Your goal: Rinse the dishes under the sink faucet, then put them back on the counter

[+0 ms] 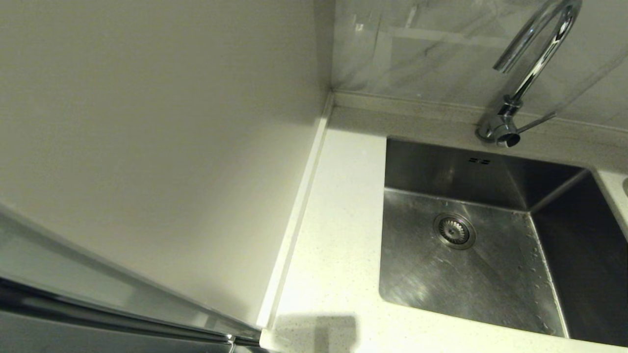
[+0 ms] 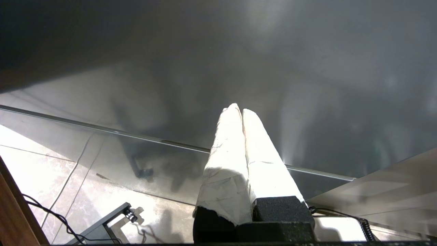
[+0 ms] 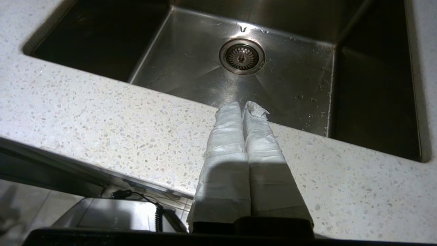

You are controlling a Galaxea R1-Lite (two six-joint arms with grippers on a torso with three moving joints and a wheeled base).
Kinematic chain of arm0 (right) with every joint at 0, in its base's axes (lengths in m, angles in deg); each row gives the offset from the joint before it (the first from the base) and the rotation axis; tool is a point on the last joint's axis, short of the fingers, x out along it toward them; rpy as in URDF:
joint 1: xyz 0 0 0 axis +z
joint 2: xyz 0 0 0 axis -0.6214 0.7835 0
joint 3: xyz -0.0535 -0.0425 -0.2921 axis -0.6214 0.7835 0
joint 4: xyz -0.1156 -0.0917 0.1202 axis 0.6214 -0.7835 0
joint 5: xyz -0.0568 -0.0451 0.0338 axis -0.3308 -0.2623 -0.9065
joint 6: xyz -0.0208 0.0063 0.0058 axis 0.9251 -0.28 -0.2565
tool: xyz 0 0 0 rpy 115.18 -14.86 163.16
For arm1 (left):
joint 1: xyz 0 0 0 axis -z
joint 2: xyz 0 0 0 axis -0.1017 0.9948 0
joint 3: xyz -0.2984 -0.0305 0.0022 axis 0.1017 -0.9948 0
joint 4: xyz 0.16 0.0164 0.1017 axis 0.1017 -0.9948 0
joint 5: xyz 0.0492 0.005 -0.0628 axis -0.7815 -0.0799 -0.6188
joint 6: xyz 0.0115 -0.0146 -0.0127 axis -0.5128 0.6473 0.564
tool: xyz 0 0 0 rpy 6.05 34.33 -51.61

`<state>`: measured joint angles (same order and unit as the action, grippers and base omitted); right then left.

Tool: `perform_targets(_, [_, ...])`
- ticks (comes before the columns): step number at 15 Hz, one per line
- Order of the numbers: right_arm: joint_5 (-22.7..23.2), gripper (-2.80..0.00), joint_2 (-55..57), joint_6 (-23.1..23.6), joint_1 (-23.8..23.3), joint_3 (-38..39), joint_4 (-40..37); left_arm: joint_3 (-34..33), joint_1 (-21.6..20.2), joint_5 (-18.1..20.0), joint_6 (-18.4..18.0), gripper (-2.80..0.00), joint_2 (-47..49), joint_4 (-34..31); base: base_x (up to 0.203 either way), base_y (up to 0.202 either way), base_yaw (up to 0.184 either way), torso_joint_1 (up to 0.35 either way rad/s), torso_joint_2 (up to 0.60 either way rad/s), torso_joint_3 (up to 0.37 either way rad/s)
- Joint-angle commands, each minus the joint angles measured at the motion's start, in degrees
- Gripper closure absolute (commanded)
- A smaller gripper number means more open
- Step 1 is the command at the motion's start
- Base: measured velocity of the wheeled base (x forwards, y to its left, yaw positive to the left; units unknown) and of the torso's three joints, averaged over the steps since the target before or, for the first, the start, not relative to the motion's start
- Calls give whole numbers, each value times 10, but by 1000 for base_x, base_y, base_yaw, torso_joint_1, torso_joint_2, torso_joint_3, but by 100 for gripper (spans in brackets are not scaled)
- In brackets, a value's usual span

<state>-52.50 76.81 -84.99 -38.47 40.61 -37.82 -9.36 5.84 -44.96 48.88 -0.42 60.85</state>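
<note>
Right tool (image 3: 243, 104) pressed closed, empty, hovering at speckled white stone counter (image 3: 102, 116) edge — brushed steel sink (image 3: 293, 85) just beyond. No bowls visible; likely pre-pickup — locating dishes next.

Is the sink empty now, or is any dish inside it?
Empty. The sink holds only its drain strainer and some water drops; no dish shows in the head view or the right wrist view. No water runs from the faucet.

sink (image 1: 490, 284): brushed steel | faucet (image 1: 532, 63): glossy chrome | counter (image 1: 338, 235): speckled stone
</note>
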Motion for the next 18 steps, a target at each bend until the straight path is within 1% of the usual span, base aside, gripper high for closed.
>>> perform_targets(1, [-1,0,0,-2,0,0,-1,0,0,0,0,0,-2,0,0,0,0,0,0,0])
perform_targets(18, [-1,0,0,-4,0,0,-1,0,0,0,0,0,-2,0,0,0,0,0,0,0])
